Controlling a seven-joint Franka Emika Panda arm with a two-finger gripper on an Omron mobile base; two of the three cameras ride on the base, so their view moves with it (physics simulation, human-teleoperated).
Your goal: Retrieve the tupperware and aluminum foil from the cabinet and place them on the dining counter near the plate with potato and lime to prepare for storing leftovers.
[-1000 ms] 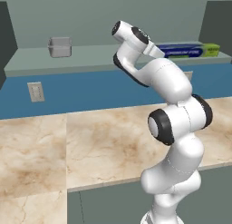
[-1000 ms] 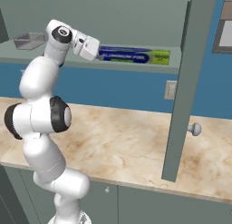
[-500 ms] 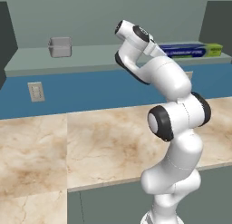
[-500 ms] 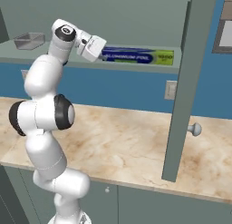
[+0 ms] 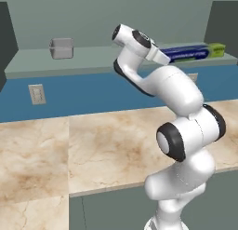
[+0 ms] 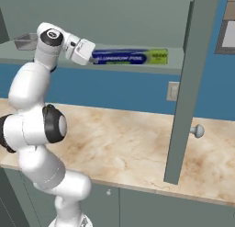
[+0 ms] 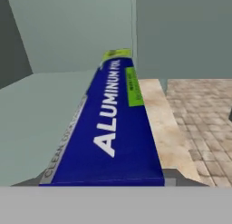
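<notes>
Left base view: long dark-blue aluminum foil carton (image 5: 191, 52) was held at front edge of pale grey-green cabinet shelf (image 5: 93, 60), at 3 o'clock from two-finger gripper (image 5: 163, 60).
Right base view: carton's long axis ran straight on from gripper, 3 o'clock.
Hand view: carton stretched toward 12 o'clock, near end between fingers, above frame bottom; opening could not be told.

The white arm rises from its base, folds at a dark elbow joint, then reaches up and forward, wrist bent sideways; the gripper (image 6: 93, 59) points level along the shelf, its finger spacing unclear
</notes>
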